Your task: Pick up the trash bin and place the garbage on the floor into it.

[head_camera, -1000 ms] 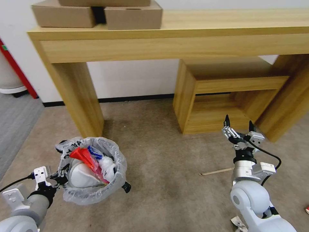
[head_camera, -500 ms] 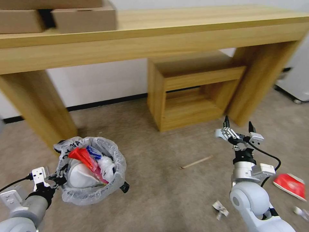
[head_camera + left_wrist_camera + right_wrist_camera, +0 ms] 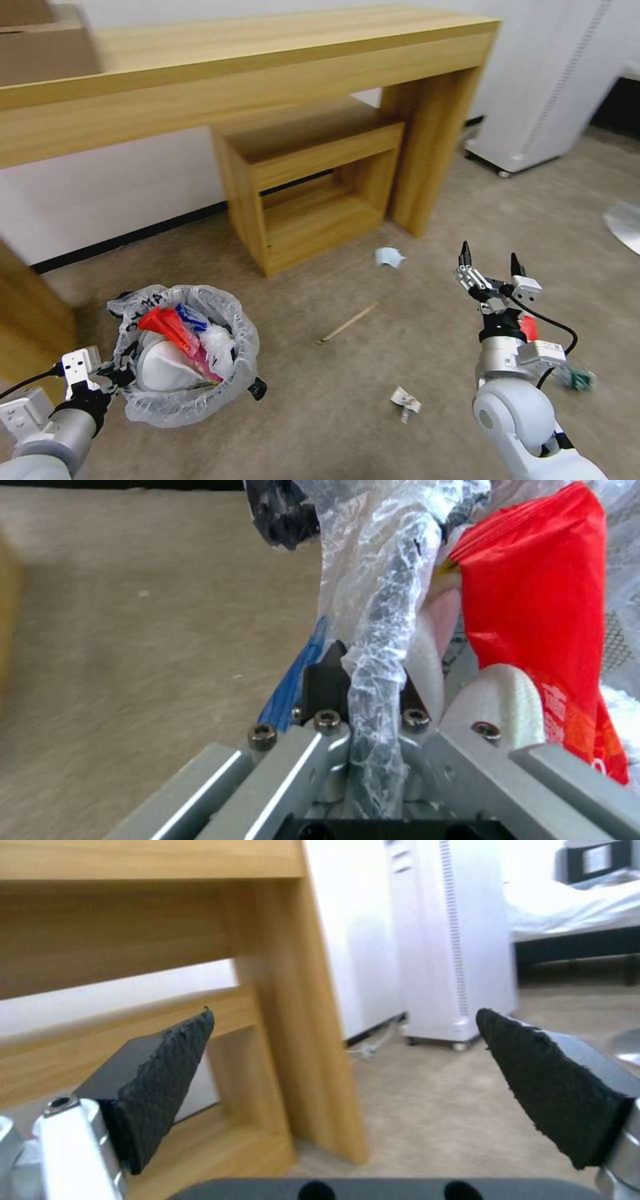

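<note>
The trash bin (image 3: 187, 407), lined with a crinkly white bag (image 3: 373, 605), hangs above the floor (image 3: 320, 393) at lower left. My left gripper (image 3: 125, 375) is shut on its bagged rim (image 3: 371, 690). Inside lie a white slipper (image 3: 163, 368), red wrappers (image 3: 167, 325) and a blue-white plastic wrapper. On the carpet lie a wooden stick (image 3: 347, 323), a pale blue mask (image 3: 389, 257) and a crumpled wrapper (image 3: 405, 402). My right gripper (image 3: 489, 259) is raised at the right, open and empty (image 3: 343, 1012). A red scrap (image 3: 529, 327) peeks out behind its wrist.
A long wooden desk (image 3: 267, 63) with a cardboard box (image 3: 40, 47) runs along the wall, and a low wooden shelf unit (image 3: 313, 180) stands under it. At the right are a white appliance (image 3: 547, 87) and a round white base (image 3: 623, 223). A greenish scrap (image 3: 577, 379) lies by my right arm.
The whole picture has slid left, so the camera has turned right. The mask, the crumpled wrapper and the white appliance have come into view. Both arms keep their pose.
</note>
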`<state>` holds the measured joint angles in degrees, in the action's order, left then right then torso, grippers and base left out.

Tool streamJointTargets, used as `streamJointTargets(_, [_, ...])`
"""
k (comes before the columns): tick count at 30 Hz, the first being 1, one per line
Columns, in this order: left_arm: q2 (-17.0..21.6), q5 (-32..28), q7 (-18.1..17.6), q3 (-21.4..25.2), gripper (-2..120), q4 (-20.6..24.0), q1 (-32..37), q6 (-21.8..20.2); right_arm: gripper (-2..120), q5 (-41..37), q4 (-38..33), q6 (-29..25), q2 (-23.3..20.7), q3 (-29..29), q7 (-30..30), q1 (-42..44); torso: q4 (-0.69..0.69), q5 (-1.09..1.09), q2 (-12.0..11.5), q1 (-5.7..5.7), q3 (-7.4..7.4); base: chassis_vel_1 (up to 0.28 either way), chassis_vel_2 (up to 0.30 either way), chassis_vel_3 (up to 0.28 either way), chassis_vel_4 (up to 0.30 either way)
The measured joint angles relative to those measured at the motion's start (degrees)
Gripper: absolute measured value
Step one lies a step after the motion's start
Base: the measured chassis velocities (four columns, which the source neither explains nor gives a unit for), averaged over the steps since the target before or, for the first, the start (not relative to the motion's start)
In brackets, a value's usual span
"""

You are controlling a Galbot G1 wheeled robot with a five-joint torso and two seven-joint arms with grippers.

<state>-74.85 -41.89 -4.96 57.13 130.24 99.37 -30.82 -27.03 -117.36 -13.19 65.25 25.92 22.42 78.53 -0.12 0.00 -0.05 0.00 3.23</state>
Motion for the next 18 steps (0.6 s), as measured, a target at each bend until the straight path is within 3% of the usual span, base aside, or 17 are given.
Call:
streamJointTargets(9, [0.52,-0.75,-0.15,0.63,1,-0.76,-0.77,0.35,100,0.12,0.65,-0.25,0.08,-1.01,-0.24,-0.12,-0.02,0.01,0.0,0.0,0.0,-0.096,-0.093,-0.098,-0.098])
streamJointTargets(18, [0.9,-1.5,-0.82,1.23,1,-2.13,-1.54,0.35,100,1.23,1.91,-0.99,0.01,-1.62,-1.05,-0.42,0.01,0.0,0.0,0.0,0.0,-0.002,-0.005,-0.008,-0.001])
